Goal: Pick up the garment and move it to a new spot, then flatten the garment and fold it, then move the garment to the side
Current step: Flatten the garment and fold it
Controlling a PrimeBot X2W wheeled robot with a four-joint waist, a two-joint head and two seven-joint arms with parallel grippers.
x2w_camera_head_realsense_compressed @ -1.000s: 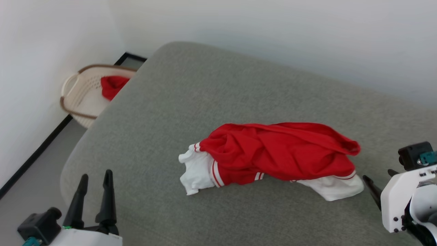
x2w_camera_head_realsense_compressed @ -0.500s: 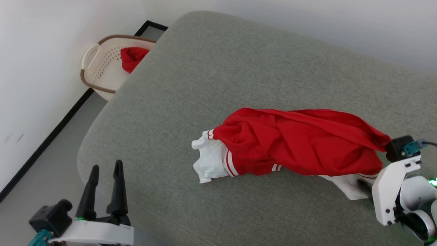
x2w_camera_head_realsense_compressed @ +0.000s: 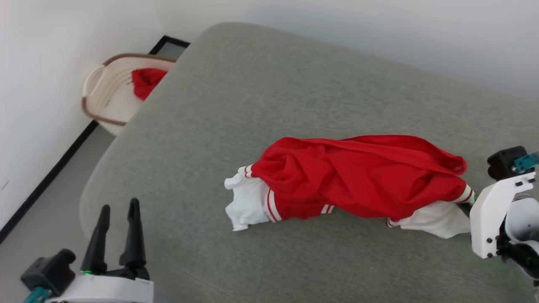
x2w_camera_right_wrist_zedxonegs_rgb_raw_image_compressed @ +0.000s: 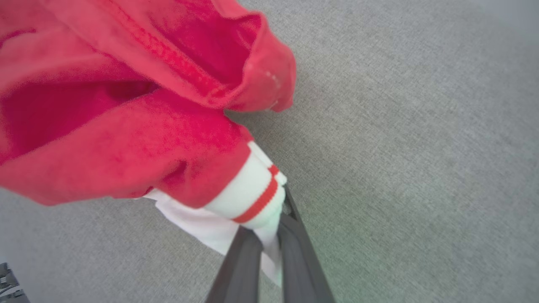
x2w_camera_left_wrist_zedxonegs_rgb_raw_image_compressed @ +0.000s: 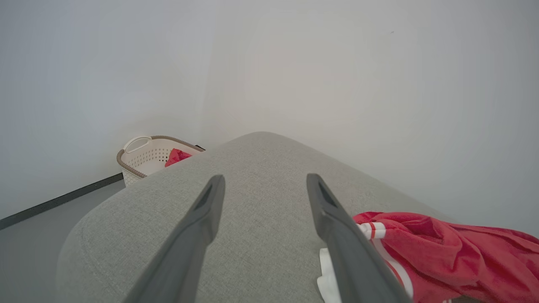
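Red garment (x2w_camera_head_realsense_compressed: pixel 358 176) bunched on grey cushion (x2w_camera_head_realsense_compressed: pixel 236 105), right of centre; right gripper (x2w_camera_right_wrist_zedxonegs_rgb_raw_image_compressed: pixel 269 221) pinching its white striped cuff (x2w_camera_right_wrist_zedxonegs_rgb_raw_image_compressed: pixel 252 198) at the right end; left gripper (x2w_camera_head_realsense_compressed: pixel 119 205) near left, fingers spread, apart from cloth.

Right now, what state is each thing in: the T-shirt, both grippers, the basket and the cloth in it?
garment, crumpled in a long bunch on the grey cushion, not flattened or folded.
right gripper, shut on the garment's white sleeve cuff.
left gripper, open, empty, apart from the garment.
basket, upright beside the cushion's far corner.
red cloth, lumped inside the basket.
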